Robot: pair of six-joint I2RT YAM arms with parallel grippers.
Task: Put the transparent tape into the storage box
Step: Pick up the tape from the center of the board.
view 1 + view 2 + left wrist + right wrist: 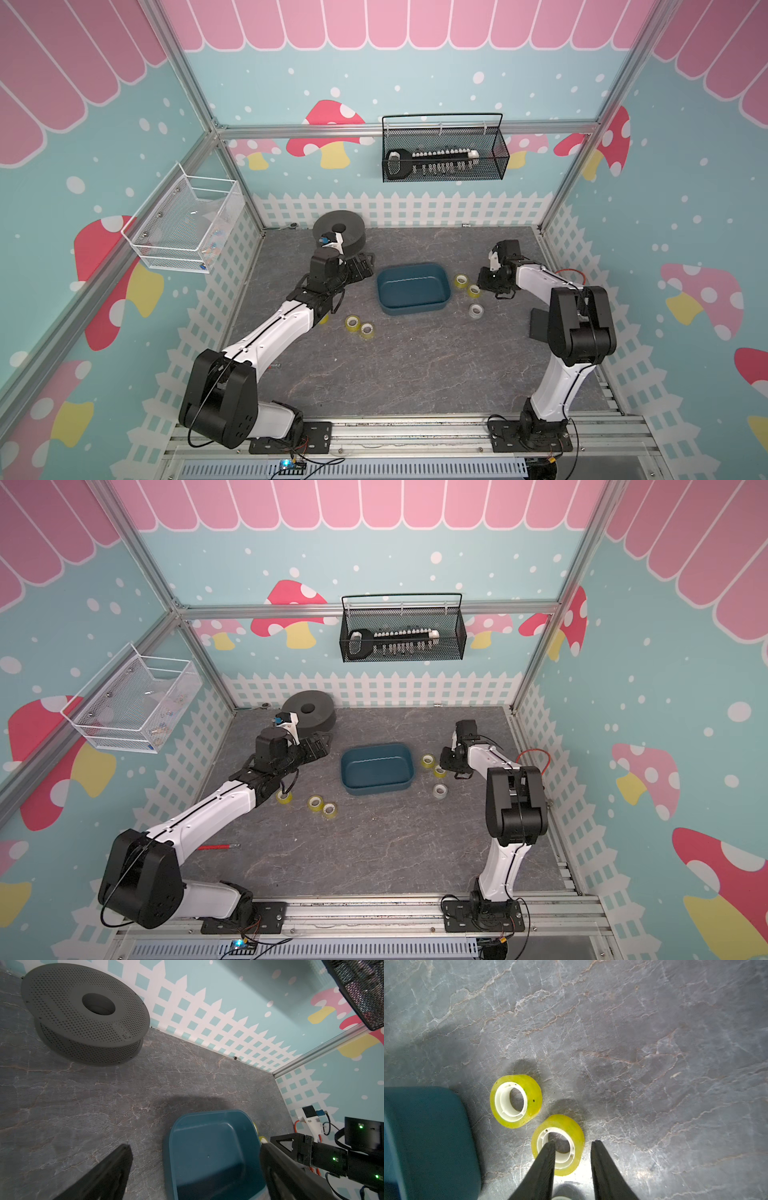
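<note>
While flat on stone, yellowish clear tape roll (558, 1145), white core

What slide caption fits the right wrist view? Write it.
Right gripper open, its fingers straddling one yellow tape roll beside the storage box.

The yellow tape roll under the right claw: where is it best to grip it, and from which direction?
Grip the yellow tape roll across its ring wall, coming from above: one finger in the white core hole, the other outside. It lies flat with the hole facing up, and the right claw, partly open, seems already placed so.
</note>
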